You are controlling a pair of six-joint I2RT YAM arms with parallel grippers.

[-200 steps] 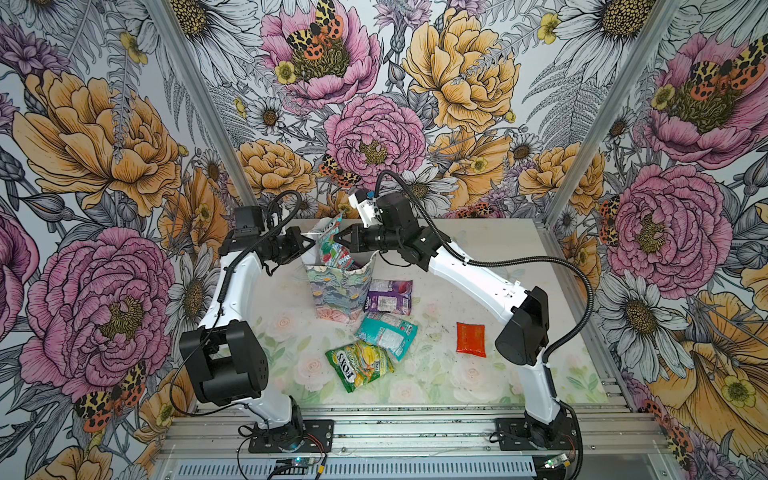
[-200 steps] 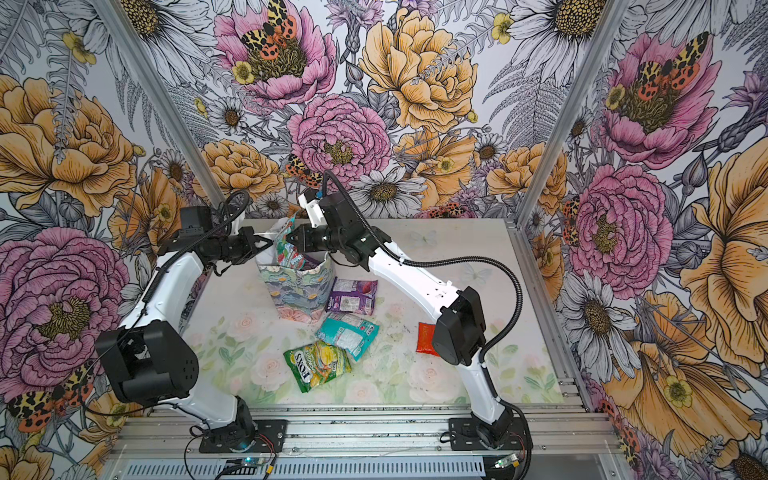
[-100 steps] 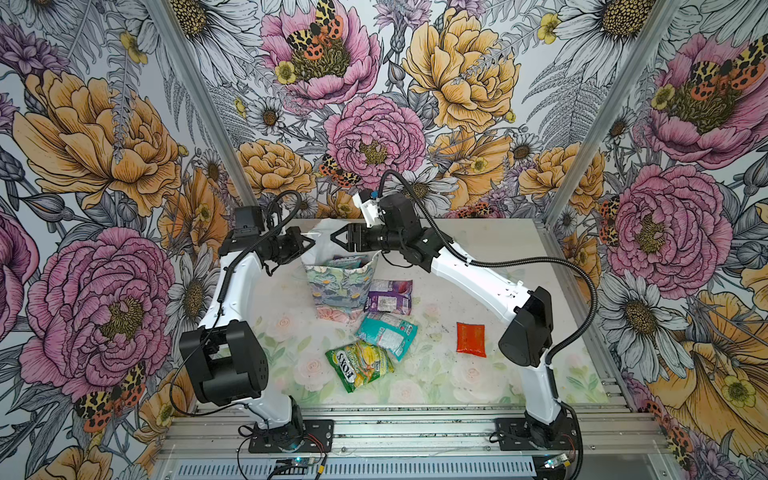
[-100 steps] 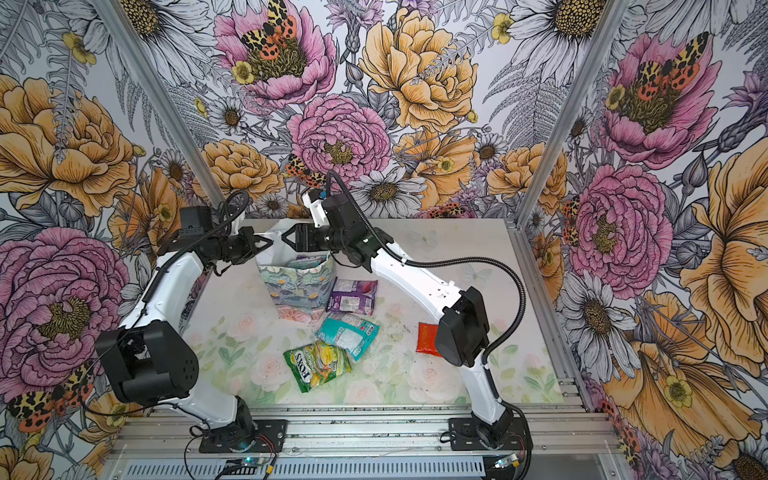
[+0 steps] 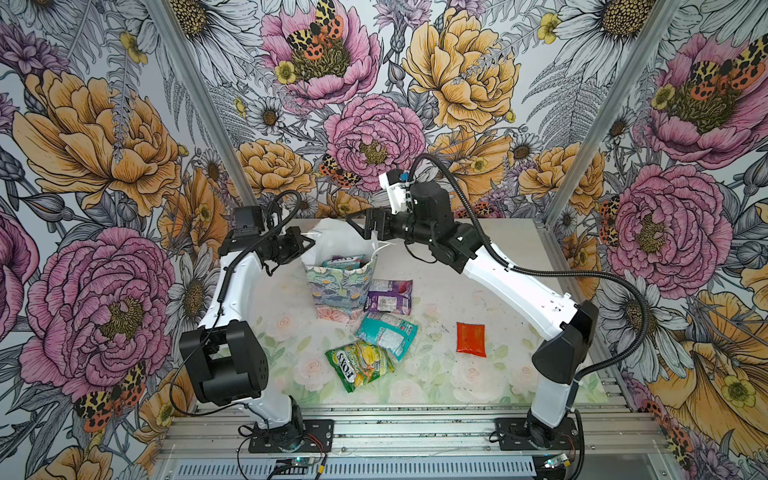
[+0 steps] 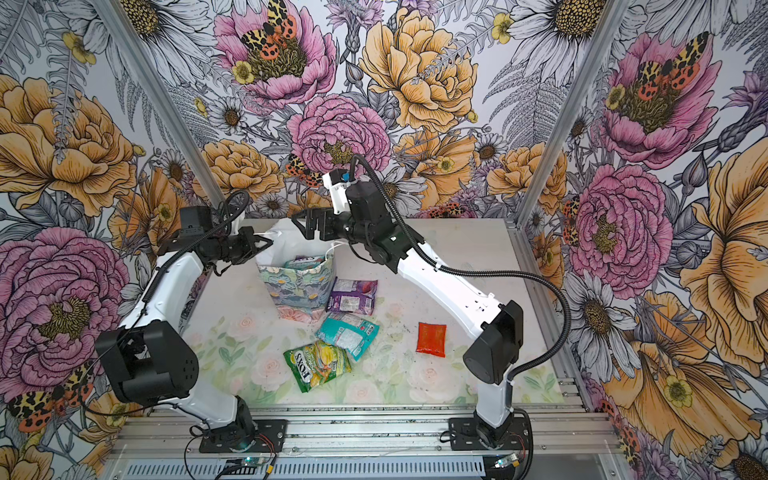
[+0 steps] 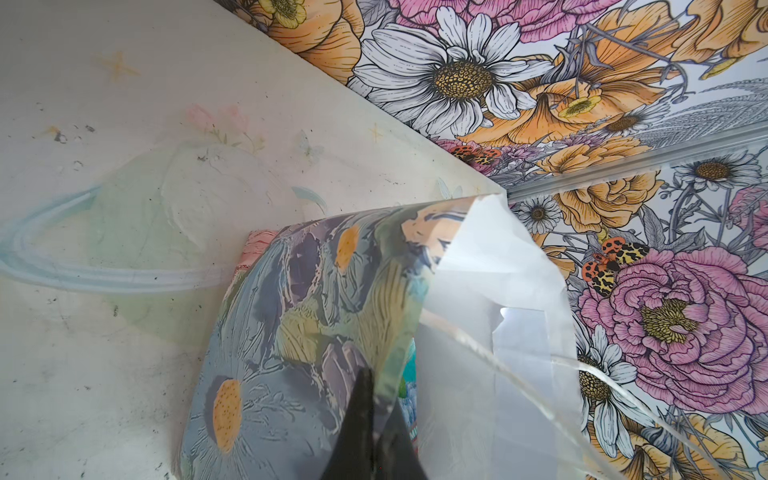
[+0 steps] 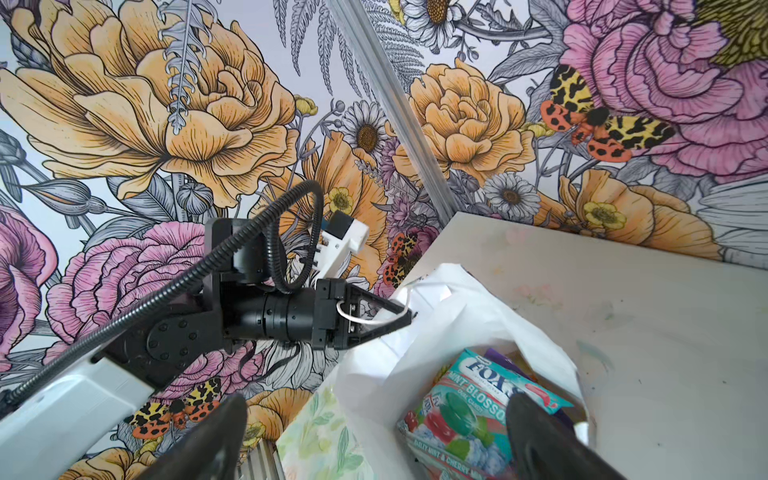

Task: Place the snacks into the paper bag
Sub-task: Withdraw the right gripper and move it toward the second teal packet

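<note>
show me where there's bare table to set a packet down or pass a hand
Bare table lies between the purple packet and the red sachet, and between the paper bag and the left arm. Crowded: by the bag's base, where that packet, the teal packet and the green packet bunch close.

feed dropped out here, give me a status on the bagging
Left gripper: jaws shut on paper bag rim. Right gripper: jaws open, empty, above bag mouth. Mint packet inside; four snacks on table. Nothing in the way.

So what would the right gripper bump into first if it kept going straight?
The right gripper would probably meet nothing nearby, as it is rising and drawing back to the right, away from the bag; depth is unclear.
</note>
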